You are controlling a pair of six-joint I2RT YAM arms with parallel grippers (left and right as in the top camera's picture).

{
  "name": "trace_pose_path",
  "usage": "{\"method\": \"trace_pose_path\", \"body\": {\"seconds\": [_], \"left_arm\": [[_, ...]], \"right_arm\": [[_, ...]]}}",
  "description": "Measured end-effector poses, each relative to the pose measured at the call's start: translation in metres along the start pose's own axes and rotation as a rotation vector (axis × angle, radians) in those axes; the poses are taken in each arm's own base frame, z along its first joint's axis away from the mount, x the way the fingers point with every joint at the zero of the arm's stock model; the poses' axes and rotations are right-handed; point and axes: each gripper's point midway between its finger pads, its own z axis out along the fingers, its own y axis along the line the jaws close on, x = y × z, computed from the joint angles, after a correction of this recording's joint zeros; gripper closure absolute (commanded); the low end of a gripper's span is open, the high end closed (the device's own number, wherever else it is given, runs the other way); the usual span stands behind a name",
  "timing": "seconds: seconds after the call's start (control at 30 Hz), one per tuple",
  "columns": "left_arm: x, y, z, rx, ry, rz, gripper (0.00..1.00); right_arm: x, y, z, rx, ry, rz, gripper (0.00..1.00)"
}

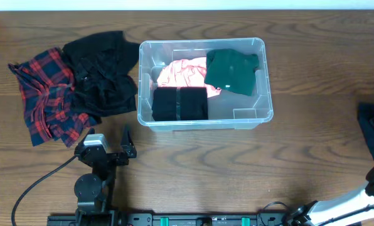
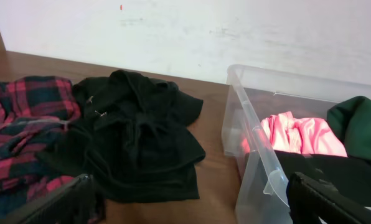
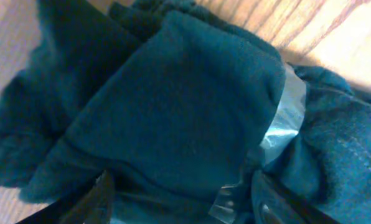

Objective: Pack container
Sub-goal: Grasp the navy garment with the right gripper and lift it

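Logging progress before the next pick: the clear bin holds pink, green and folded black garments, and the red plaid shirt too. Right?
Not quite. The red plaid shirt is not in the container; the overhead view shows it on the table left of it, beside a loose black garment. The pink garment, green garment and folded black garment are inside.

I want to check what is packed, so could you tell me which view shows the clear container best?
The overhead view: the whole container shows, with a pink garment, green garment and black garment inside. The left wrist view shows only one end of the container; the right wrist view shows only dark teal fabric.
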Motion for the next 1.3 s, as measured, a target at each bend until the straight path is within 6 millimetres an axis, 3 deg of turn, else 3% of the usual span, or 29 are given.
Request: {"method": "trace_pose_path", "body": {"seconds": [0.17,0.23,0.3,0.43,0.63,0.87,1.03,1.3], "left_arm": [[0.0,0.0,0.0,0.0,0.0,0.0,0.02],[0.0,0.0,0.0,0.0,0.0,0.0,0.02],[0.0,0.0,0.0,0.0,0.0,0.0,0.02],[0.0,0.0,0.0,0.0,0.0,0.0,0.02],[0.0,0.0,0.0,0.0,0.0,0.0,0.02],[0.0,0.0,0.0,0.0,0.0,0.0,0.02],[0.0,0.0,0.0,0.0,0.0,0.0,0.02],[0.0,0.0,0.0,0.0,0.0,0.0,0.02]], "right_arm": [[0.001,-0.003,0.002,0.015,0.001,0.019,0.46],[0.0,-0.004,0.002,0.019,0.001,0.023,0.57],[0.001,-0.004,0.003,0.025,0.002,0.028,0.59],[0.002,-0.005,0.004,0.028,0.005,0.036,0.48],[0.009,-0.005,0.003,0.033,0.036,0.062,0.03],[0.023,-0.015,-0.009,0.1,0.09,0.115,0.01],[0.026,-0.02,-0.014,0.129,0.095,0.147,0.09],[0.027,-0.023,-0.015,0.145,0.095,0.176,0.46]]}}
